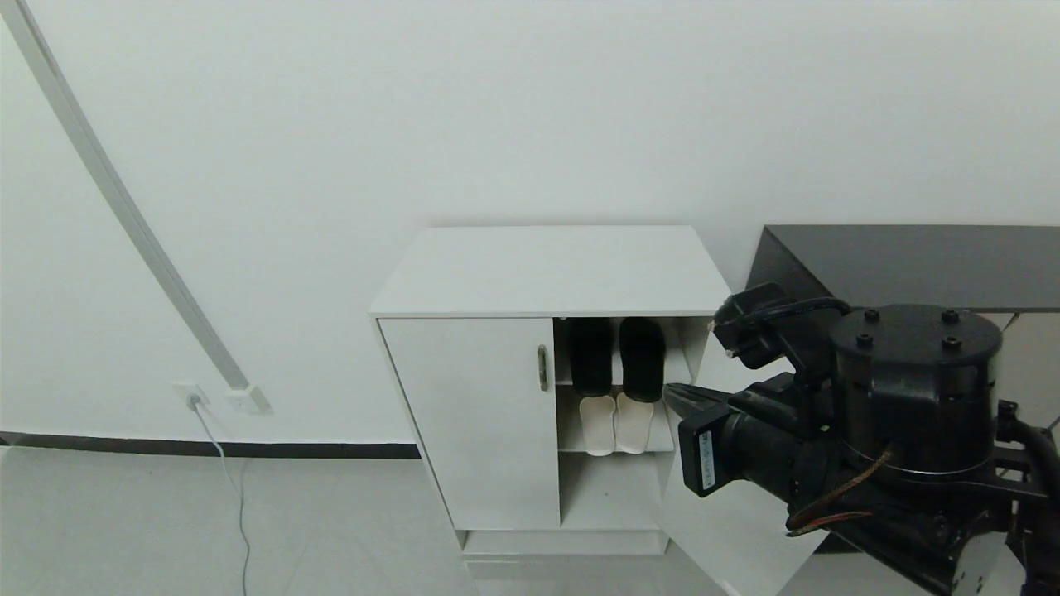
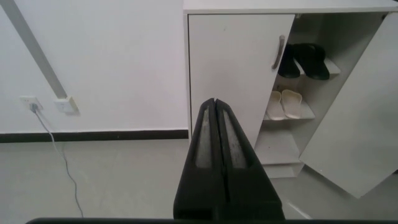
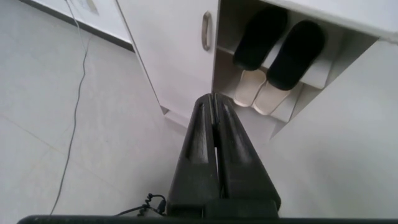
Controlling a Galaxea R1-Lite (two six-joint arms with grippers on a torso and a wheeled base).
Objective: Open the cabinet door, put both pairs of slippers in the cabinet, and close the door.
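I see the white cabinet [image 1: 551, 269] standing against the wall, on the pale floor. Its left door [image 1: 472, 422] is closed. The right door [image 1: 737, 530] hangs swung wide open toward me, so the right compartment and its shelves are exposed. To the right of the cabinet, a dark tabletop [image 1: 911, 265] runs along the wall.

My right arm [image 1: 828, 447] takes up the lower right of the head view, in front of the open door. The right gripper [image 3: 214, 96] has its fingers pressed together with nothing between them. It points at the open compartment from just in front of it and touches neither the shelves nor the slippers.

The left gripper [image 2: 214, 101] is also pressed together and holds nothing. It is well back from the cabinet, above the floor, facing the closed left door.

Both pairs are inside. The black slippers [image 1: 642, 360] lie side by side on the upper shelf. The white slippers [image 1: 633, 422] lie side by side on the shelf directly below.

A slim metal handle [image 1: 542, 367] sits upright on the closed door's inner edge. A wall socket [image 1: 192, 396] off to the left has a thin cable [image 1: 236, 488] trailing down to the floor.
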